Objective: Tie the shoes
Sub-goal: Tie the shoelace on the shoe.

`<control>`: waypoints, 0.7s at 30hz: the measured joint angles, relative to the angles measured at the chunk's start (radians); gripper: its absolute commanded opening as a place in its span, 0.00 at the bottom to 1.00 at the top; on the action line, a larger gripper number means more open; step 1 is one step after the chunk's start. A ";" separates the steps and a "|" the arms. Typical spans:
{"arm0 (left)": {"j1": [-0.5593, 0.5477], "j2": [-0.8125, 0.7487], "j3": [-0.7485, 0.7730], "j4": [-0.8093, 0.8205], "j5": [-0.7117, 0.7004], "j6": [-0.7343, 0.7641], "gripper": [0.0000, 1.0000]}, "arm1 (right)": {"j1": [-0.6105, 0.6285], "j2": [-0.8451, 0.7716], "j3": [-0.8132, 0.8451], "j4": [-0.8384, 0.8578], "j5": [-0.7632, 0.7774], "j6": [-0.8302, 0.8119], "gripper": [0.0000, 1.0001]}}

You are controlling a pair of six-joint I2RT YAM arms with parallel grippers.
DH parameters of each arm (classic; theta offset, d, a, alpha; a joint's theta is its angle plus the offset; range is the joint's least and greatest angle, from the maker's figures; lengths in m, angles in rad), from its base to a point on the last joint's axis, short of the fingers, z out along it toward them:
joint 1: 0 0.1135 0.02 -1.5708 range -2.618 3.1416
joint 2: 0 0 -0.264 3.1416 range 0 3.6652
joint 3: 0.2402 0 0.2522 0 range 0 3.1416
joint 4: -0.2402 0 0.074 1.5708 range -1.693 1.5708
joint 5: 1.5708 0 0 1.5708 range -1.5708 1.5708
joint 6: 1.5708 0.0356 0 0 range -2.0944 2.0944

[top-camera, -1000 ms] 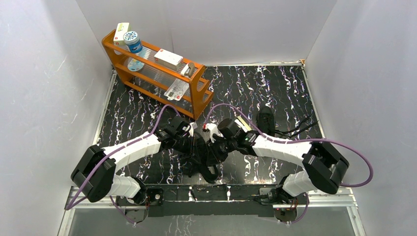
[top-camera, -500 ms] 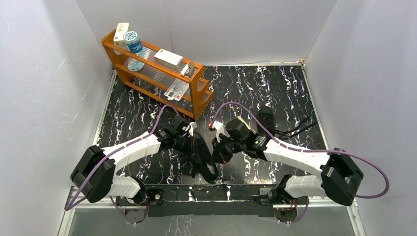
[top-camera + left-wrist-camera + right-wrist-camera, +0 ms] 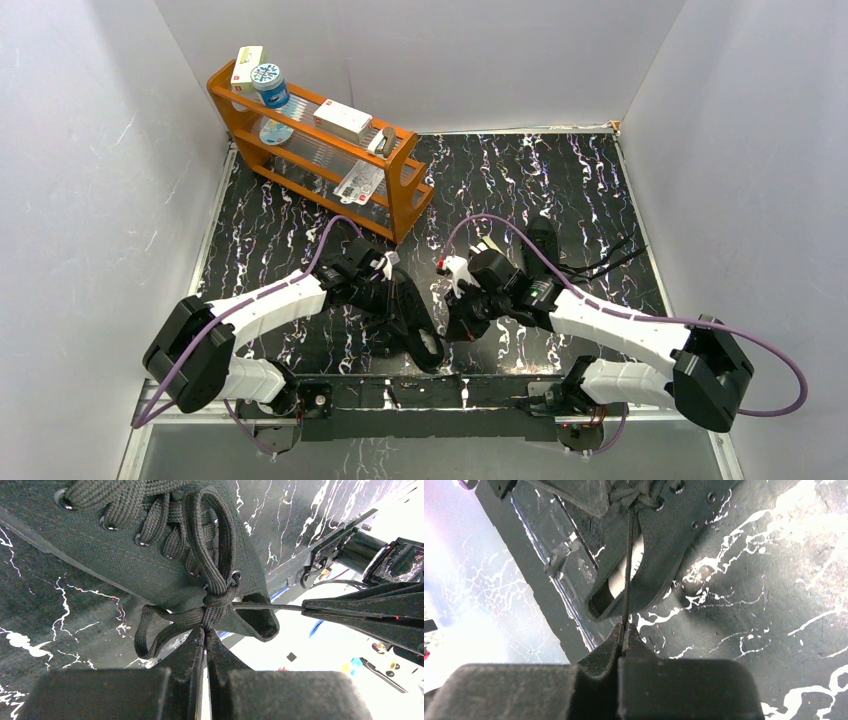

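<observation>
White walls box in a black, white-veined counter point(image 3: 560, 180), with an orange rack point(image 3: 412, 195) far beyond the left arm. The near sneaker point(image 3: 418, 325) lies between the two end effectors, heel toward the counter's front edge. The second sneaker point(image 3: 541, 240) sits well behind the right arm, laces sprawled.

Left end effector point(image 3: 205, 636): jaws closed, pinching a lace tail point(image 3: 212, 617) directly below the knot point(image 3: 220, 599). One bow loop point(image 3: 212, 535) lies ahead of it on the tongue. A slack loop point(image 3: 145, 630) hangs just to its left.

Right end effector point(image 3: 624, 630): jaws closed, tips only, on a thin taut strand point(image 3: 628, 555) running straight ahead to the knot.

Risks, as I judge them:
- Pulling harder on the strand may draw a loop back through and undo the bow.
- The tip-only pinch may let the strand slip.
- The sneaker looks light, so an uneven pull could drag it over the front edge.
</observation>
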 measured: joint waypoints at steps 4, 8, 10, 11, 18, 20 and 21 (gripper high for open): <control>0.000 -0.002 -0.004 0.000 0.000 -0.002 0.00 | -0.002 -0.038 0.000 -0.060 0.000 -0.018 0.00; 0.000 -0.002 -0.006 0.000 0.000 -0.002 0.00 | -0.005 -0.071 0.000 -0.108 -0.003 -0.026 0.00; 0.000 -0.002 -0.006 0.000 0.001 -0.001 0.00 | -0.005 -0.080 0.000 -0.125 -0.003 -0.025 0.00; 0.000 -0.002 -0.006 0.000 0.001 -0.001 0.00 | -0.005 -0.082 0.000 -0.134 -0.002 -0.024 0.00; 0.000 -0.002 -0.005 -0.001 0.004 -0.001 0.00 | -0.005 -0.066 0.001 -0.210 0.005 -0.021 0.00; 0.000 -0.002 -0.006 0.000 0.007 -0.001 0.00 | -0.005 -0.066 0.001 -0.217 0.004 -0.021 0.00; 0.000 -0.002 -0.006 -0.001 0.010 -0.001 0.00 | -0.005 -0.066 0.001 -0.216 0.004 -0.021 0.00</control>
